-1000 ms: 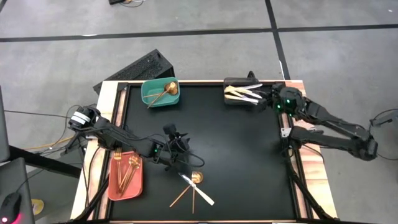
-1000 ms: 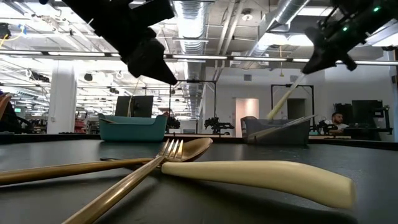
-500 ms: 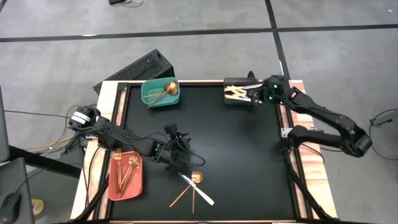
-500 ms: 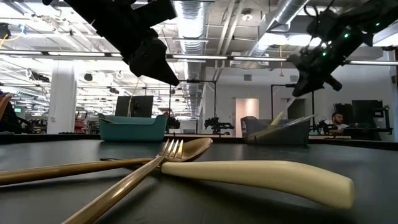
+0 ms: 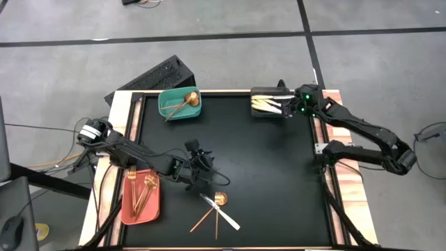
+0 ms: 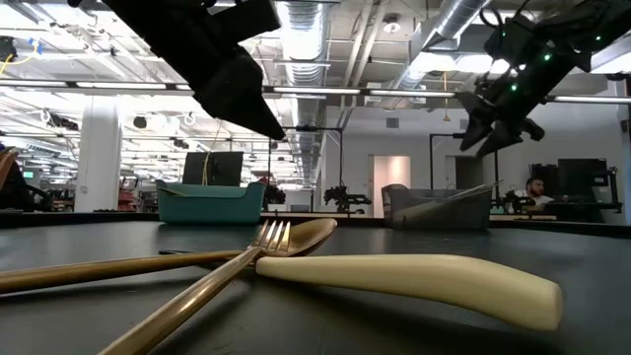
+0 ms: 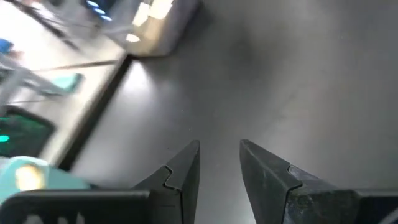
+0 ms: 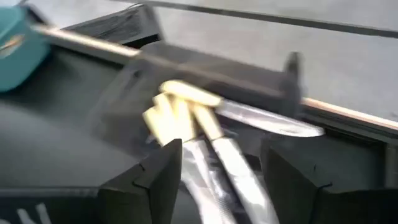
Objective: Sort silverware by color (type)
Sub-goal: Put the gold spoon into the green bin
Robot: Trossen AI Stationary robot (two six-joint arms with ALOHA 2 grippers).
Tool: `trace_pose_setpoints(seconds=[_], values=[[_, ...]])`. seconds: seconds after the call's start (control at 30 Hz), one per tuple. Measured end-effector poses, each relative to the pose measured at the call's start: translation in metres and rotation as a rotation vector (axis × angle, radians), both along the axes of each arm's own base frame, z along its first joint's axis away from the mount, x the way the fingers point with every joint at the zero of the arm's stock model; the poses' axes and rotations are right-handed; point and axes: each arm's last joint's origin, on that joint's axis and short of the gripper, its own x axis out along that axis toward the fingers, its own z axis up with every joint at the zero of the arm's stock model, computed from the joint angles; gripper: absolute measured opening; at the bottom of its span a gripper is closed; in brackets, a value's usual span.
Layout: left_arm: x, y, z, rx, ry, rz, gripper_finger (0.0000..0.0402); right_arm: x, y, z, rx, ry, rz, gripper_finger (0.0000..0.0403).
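On the black mat near the front lie a gold spoon (image 5: 220, 199), a white-handled knife (image 5: 224, 214) and a thin gold utensil (image 5: 203, 222), crossing one another. The low view shows the knife's cream handle (image 6: 414, 281), a fork (image 6: 268, 240) and the spoon (image 6: 308, 234). My left gripper (image 5: 198, 166) hovers open just far-left of them, with only mat between its fingers (image 7: 219, 146). My right gripper (image 5: 287, 106) stands open above the black bin (image 5: 259, 111), over the white-handled knives (image 8: 205, 124) lying in it.
A teal bin (image 5: 167, 110) with a gold spoon stands at the far left of the mat. A salmon bin (image 5: 155, 209) with gold forks sits at the near left. The middle and right of the mat are bare. Wooden rails edge the table.
My right gripper carried a white-handled knife toward the table's left, over the black bin, and opened. The knife, which hung slanted below the fingers, has dropped into the bin among the other knives.
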Motion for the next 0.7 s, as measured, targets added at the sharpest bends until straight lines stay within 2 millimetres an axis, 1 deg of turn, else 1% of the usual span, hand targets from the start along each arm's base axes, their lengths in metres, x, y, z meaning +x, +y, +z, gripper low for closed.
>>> trace_pose_setpoints(seconds=[0.1, 0.17, 0.27, 0.33, 0.4, 0.53, 0.7], values=[[0.001, -0.003, -0.002, -0.105, 0.035, -0.085, 0.0106, 0.010, 0.012, 0.001, 0.007, -0.012, 0.093, 0.0234], [0.001, -0.007, -0.004, -0.227, 0.074, -0.183, 0.0106, 0.018, 0.024, 0.003, 0.010, -0.024, 0.159, 0.0231], [0.001, -0.015, -0.006, -0.421, 0.119, -0.328, 0.0106, 0.033, 0.044, 0.005, 0.017, -0.064, 0.273, 0.0224], [0.001, -0.023, -0.005, -0.509, 0.113, -0.383, 0.0106, 0.043, 0.059, 0.008, 0.001, -0.095, 0.337, 0.0221], [0.000, -0.032, -0.004, -0.526, 0.100, -0.418, 0.0106, 0.052, 0.076, 0.010, -0.031, -0.114, 0.379, 0.0218], [-0.003, -0.047, -0.001, -0.503, 0.073, -0.467, 0.0106, 0.065, 0.110, 0.013, -0.083, -0.155, 0.448, 0.0217], [-0.004, -0.051, 0.001, -0.460, 0.031, -0.433, 0.0106, 0.081, 0.149, 0.004, -0.073, -0.164, 0.533, 0.0217]])
